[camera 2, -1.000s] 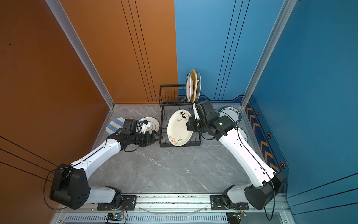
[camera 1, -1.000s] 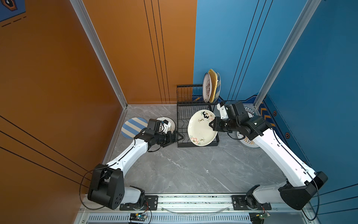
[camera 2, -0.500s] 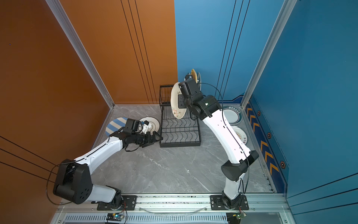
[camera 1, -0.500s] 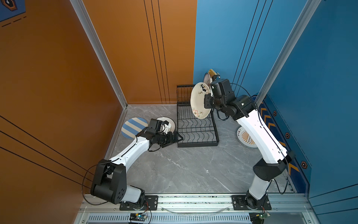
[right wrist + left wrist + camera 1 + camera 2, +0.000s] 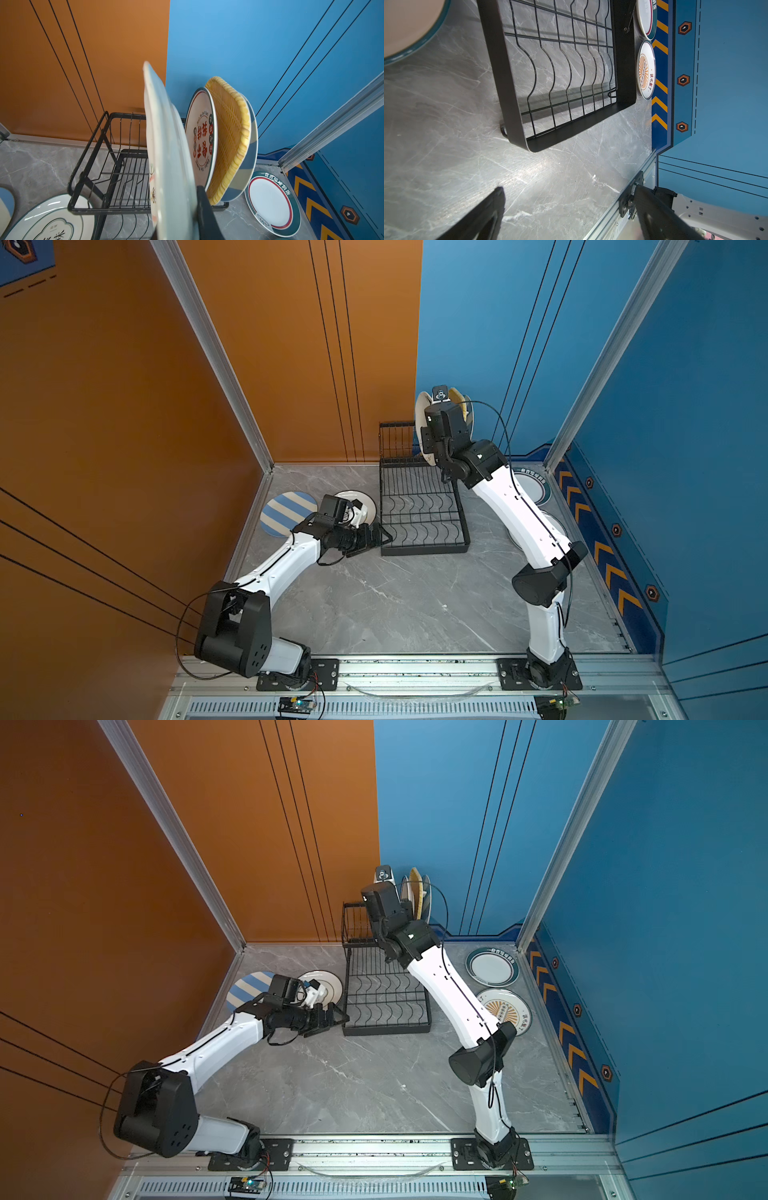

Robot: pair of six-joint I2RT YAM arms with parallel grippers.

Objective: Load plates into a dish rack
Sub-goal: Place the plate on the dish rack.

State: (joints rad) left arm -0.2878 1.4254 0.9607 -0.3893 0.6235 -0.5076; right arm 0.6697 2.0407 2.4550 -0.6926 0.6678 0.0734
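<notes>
As right gripper [image 5: 194, 208] clamps it | plate [image 5: 164, 145] upright on edge

The cream plate [image 5: 166, 158] shows blurred, cut off by the right wrist view's edge; the woven plate [image 5: 230, 135] mostly hides the striped plate [image 5: 250, 162].

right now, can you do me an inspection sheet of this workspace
surface: grey marble table.
job's things: rack; upright in its upper tier: printed plate, woven plate, rear striped plate; held plate upright beside them, cannot tell if seated; flat on the table: flat striped plate, white plate, teal-rimmed plate, sunburst plate.
clutter: nothing seen.
grippers: right gripper shut on the held plate's rim; left gripper open, empty, low by the rack's front corner.
cables: black cable arcs over the right arm; cable loop at the left arm's base.
surroundings: orange wall, blue wall, metal rail in front.
</notes>
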